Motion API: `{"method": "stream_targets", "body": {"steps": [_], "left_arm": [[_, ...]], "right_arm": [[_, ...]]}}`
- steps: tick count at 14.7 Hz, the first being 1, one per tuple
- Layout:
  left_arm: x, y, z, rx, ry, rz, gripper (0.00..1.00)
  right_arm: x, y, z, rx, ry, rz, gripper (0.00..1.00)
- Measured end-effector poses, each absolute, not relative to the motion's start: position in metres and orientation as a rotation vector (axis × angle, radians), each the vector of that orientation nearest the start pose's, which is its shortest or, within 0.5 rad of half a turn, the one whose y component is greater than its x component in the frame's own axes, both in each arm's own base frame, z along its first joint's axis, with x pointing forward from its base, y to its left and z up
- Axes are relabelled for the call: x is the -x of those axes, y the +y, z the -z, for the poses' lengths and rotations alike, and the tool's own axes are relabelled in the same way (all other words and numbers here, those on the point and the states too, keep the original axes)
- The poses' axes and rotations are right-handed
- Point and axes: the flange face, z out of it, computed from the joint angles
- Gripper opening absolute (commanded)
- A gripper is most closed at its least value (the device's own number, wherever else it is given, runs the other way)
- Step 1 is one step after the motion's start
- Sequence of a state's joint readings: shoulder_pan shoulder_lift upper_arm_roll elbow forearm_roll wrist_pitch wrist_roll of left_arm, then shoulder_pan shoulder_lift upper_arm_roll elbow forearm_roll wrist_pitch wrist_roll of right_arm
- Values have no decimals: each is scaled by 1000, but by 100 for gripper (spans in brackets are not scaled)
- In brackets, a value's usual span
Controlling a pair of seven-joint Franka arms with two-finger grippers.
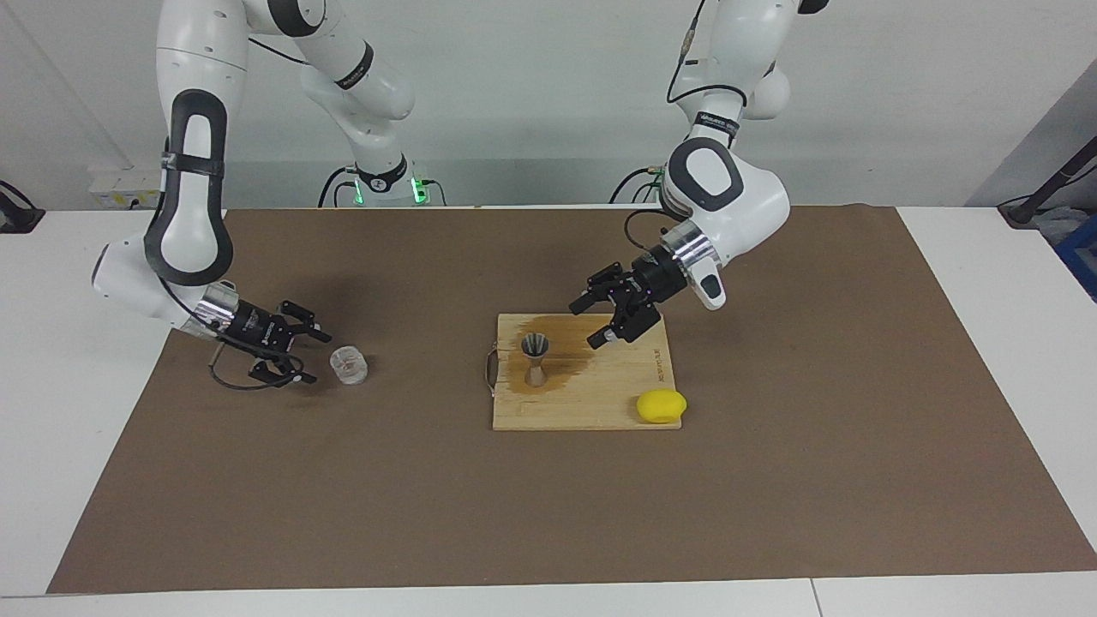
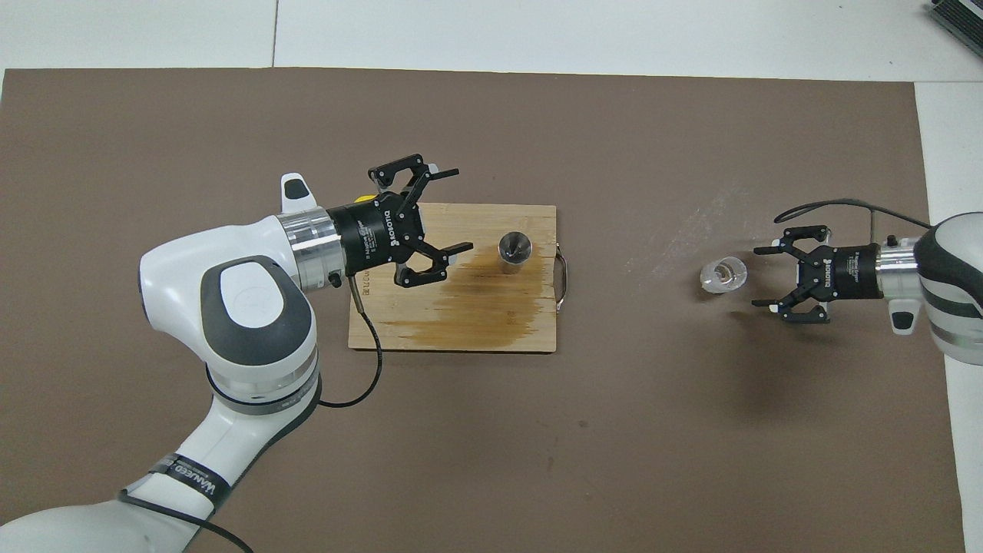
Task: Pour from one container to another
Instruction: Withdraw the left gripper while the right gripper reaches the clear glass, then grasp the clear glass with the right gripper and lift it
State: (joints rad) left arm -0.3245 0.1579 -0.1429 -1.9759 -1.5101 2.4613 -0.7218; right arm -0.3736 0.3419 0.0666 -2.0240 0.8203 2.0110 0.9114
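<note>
I see a clear, thick-walled glass cup [image 1: 349, 365] on matt brown paper [image 1: 343, 480] covering the white counter [image 1: 986, 343]. At centre frame, a shiny brushed-steel jigger [image 1: 536, 360] stands on a pale wooden board [image 1: 591, 403], its grain darkened by a wet-looking stain. A smooth yellow lemon [image 1: 661, 405] looks waxy.

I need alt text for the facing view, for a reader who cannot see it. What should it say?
Two robot arms reach over a brown mat: the open right gripper is low beside a clear glass cup, and the open left gripper hangs over a wooden board. A steel jigger stands upright on the board's wet stain; a yellow lemon lies at its corner.
</note>
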Motion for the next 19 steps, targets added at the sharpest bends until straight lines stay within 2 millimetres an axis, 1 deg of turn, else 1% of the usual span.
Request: {"method": "stream_targets", "body": {"steps": [1, 4, 5, 7, 9, 10, 11, 13, 15, 18, 19], "left_arm": [[-555, -271, -427, -1646, 1279, 457, 100], [-556, -271, -430, -1888, 1159, 386, 100], [-557, -270, -431, -1985, 1110, 352, 100], [-558, -264, -432, -2169, 1017, 298, 100], [-565, -244, -436, -2313, 952, 260, 100], [-571, -233, -444, -2372, 926, 228, 100], [-578, -223, -453, -2417, 905, 188, 100], [-587, -212, -469, -2490, 866, 97, 100], [-593, -199, -478, -2603, 821, 12, 100], [-603, -159, -483, -2780, 730, -99, 100], [-606, -145, -484, -2812, 669, -115, 100]], "right_arm": [[-555, -131, -265, 1613, 1886, -698, 88], [-553, -127, -255, 1548, 1882, -679, 88], [-553, -123, -253, 1533, 1879, -670, 88], [-554, -109, -249, 1499, 1875, -681, 89], [-550, -99, -241, 1461, 1889, -693, 91], [-548, -98, -238, 1452, 1897, -694, 94], [-546, -98, -236, 1449, 1901, -695, 94], [-546, -99, -235, 1447, 1906, -693, 93], [-546, -99, -235, 1447, 1907, -692, 93], [-546, -94, -234, 1457, 1900, -696, 91], [-547, -91, -235, 1458, 1894, -694, 86]]}}
